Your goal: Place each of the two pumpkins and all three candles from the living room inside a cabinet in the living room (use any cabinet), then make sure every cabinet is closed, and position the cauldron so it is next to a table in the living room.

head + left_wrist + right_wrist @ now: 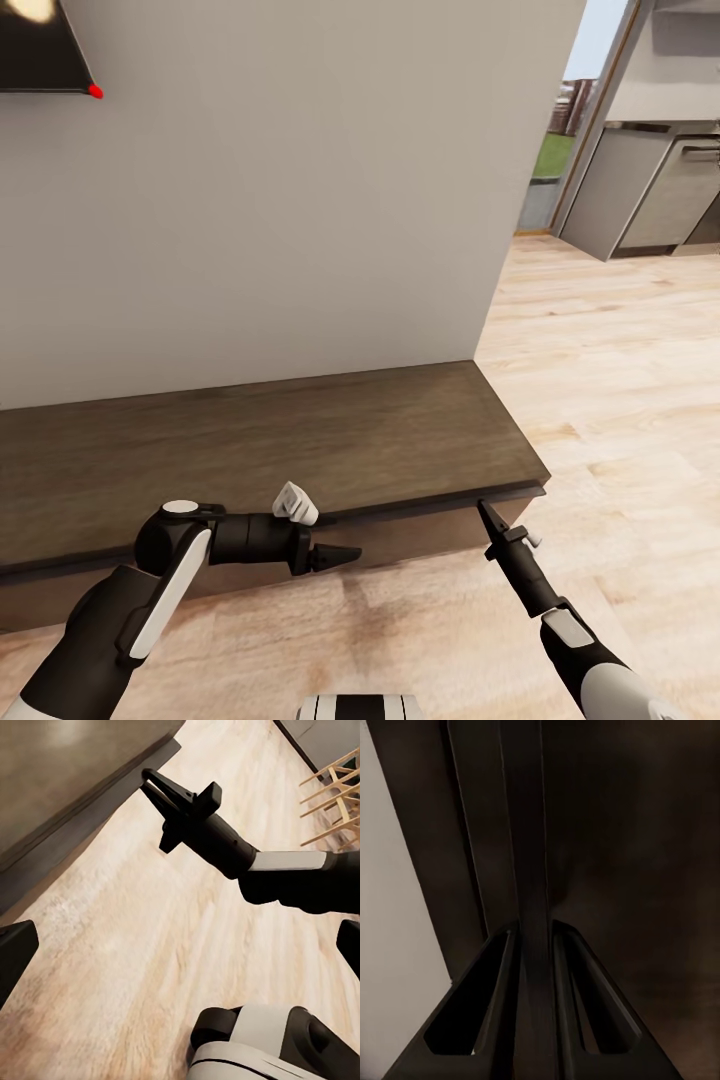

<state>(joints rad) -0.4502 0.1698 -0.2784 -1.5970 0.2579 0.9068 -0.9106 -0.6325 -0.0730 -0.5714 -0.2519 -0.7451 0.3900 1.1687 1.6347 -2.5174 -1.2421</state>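
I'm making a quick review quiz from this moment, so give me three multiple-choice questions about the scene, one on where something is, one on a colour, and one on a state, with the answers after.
1. Where is the right gripper?
A. At the front top edge of the cabinet, near its right end
B. Over the kitchen counter
C. Against the wall screen

2. What colour is the cabinet's top?
A. White
B. Dark brown
C. Orange

3. How do the right gripper's fingers stand?
A. Spread wide
B. Close together, with a narrow gap
C. Clamped on a pumpkin

Answers: 1 A, the head view shows its tip at that edge. 2 B, the wood is dark brown. 3 B, the right wrist view shows the fingers close, the edge of the cabinet's front panel between them.
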